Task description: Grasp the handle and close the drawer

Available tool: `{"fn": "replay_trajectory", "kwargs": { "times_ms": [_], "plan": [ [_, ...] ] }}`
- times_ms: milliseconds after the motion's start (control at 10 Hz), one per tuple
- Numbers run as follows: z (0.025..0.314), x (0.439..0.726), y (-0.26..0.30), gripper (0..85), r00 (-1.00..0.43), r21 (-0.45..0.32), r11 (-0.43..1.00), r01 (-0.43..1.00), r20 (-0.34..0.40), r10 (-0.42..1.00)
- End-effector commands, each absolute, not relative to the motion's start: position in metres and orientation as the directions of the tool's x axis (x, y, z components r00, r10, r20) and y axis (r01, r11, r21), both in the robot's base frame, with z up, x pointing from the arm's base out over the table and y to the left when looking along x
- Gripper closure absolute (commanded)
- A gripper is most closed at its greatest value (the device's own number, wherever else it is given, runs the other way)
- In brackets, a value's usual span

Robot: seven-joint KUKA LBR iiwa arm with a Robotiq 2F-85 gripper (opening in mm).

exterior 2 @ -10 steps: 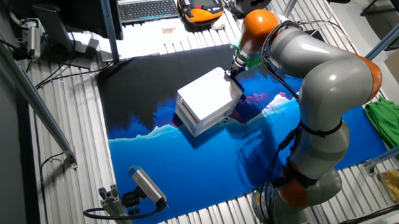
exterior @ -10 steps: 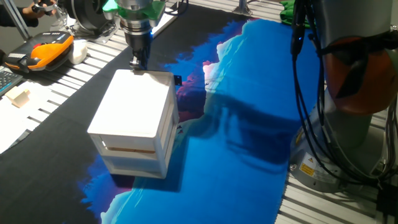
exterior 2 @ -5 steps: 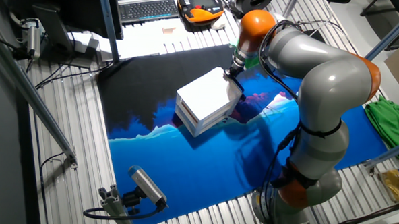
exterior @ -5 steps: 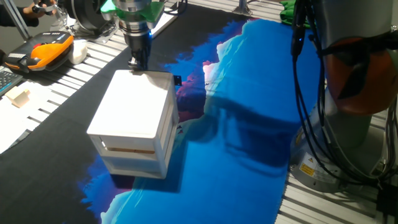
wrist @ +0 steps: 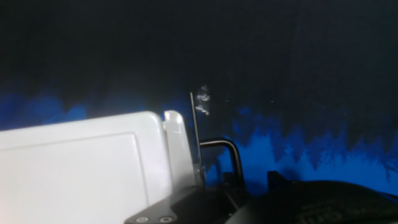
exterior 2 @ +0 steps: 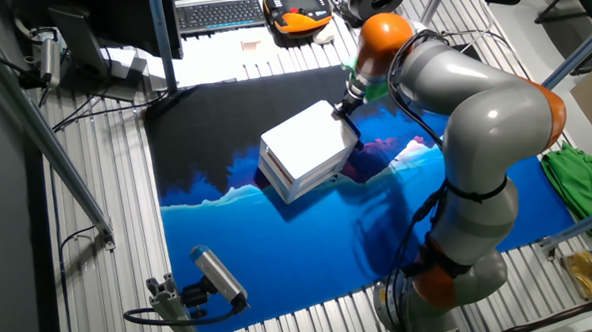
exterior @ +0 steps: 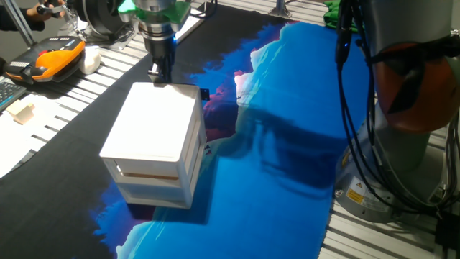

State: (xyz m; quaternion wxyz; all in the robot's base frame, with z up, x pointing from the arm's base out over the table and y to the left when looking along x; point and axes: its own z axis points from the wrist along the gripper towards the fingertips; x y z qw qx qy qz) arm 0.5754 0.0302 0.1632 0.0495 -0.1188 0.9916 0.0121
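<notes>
The small white two-tier cabinet (exterior: 153,121) stands on the blue and black mat (exterior: 273,180). Its upper tier is the drawer (exterior: 191,129), which looks pushed nearly flush with the cabinet body. My gripper (exterior: 157,72) comes down at the cabinet's far edge, fingers close together. In the hand view the drawer front (wrist: 177,149) stands beside the thin black handle (wrist: 232,155), whose lower part runs in between my dark fingers (wrist: 186,208). The other fixed view has the gripper (exterior 2: 341,106) at the cabinet's (exterior 2: 302,146) back corner. The handle is partly hidden in both fixed views.
The arm's grey base (exterior: 406,151) and cables stand right of the mat. An orange and black pendant (exterior: 54,59) and a small wood block (exterior: 21,109) lie at the left. A keyboard (exterior 2: 221,13), a green cloth (exterior 2: 576,173) and a camera on a stand (exterior 2: 216,275) surround the mat.
The cabinet has crept a few pixels away from the gripper's side. The gripper itself has hardly shifted and stays at the far edge.
</notes>
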Motion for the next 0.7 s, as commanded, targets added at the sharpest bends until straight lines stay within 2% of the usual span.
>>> {"fn": "replay_trajectory", "kwargs": {
  "times_ms": [0,400,600],
  "plan": [
    [0.1647,0.5762,0.0297,51.0,-0.967,0.018,0.972,-0.235,-0.104,-0.232],
    [0.1649,0.5762,0.0297,51.0,-0.968,0.018,0.973,-0.232,-0.104,-0.229],
    [0.1651,0.5762,0.0297,51.0,-0.968,0.048,0.971,-0.232,-0.110,-0.226]
  ]
}}
